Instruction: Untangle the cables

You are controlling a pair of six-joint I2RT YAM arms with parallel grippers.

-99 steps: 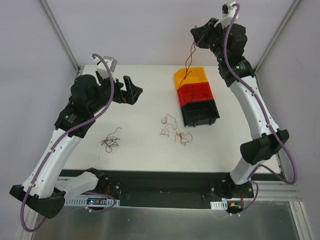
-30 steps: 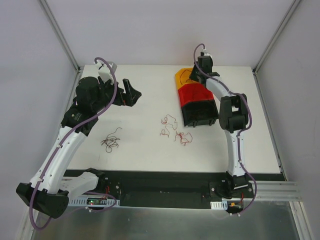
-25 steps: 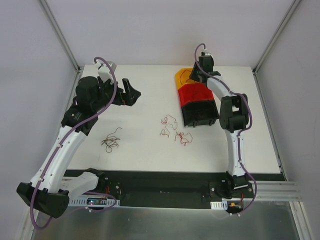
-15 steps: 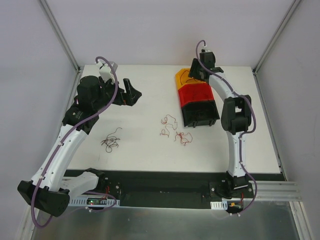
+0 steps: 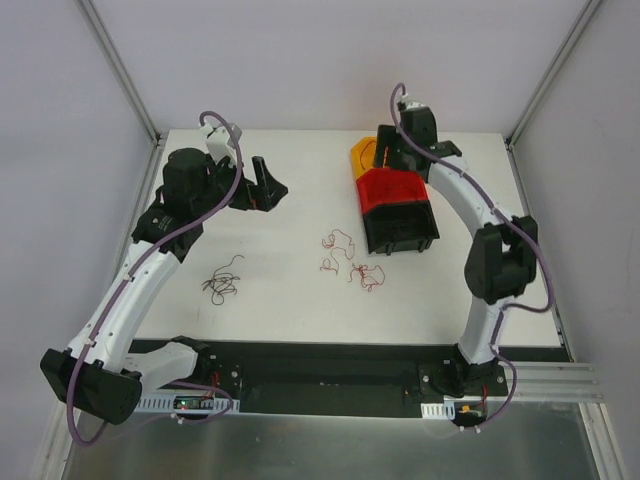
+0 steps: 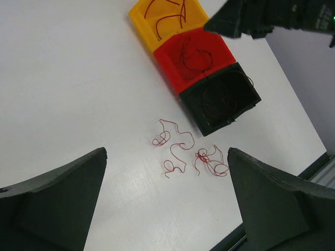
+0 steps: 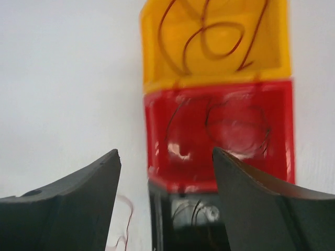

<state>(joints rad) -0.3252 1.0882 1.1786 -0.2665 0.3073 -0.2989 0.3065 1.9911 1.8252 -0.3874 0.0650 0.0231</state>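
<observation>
A: Cables (image 5: pixel 366 279), where are they?

B: 2 loose bunches on the white table (image 5: pixel 300 305). The red bunch (image 6: pixel 203 156) lies near the black bin's near corner, not touching it. The dark bunch (image 5: pixel 219 287) sits well apart on the left side, near the L arm (image 5: pixel 140 285).

A: Any in the bins?

B: Yes. 3 bins in 1 row, touching end to end: yellow bin (image 7: pixel 214 76) farthest from the arm bases, red bin (image 7: pixel 157 130) in the middle, black bin (image 6: pixel 193 111) nearest. The yellow 1 holds dark red-brown loops (image 7: pixel 209 39) lying flat on its floor. The red 1 holds thin dark curls (image 6: pixel 194 56). The black 1 has faint thin wire too, but colour is hard to tell vs the black plastic.

A: L gripper?

B: L gripper (image 6: pixel 166 157) has its jaws spread very wide w/ nothing betw them. It hangs above the table, left of the bins, and its cam looks down on the red bunch and all 3 bins.

A: R gripper?

B: R gripper (image 7: pixel 165 154) is up over the far end of the bin row, by the yellow/red bins. Jaws apart, nothing betw them, not touching any wire. Its wrist pic is blurred, esp. the red and black bins.
</observation>
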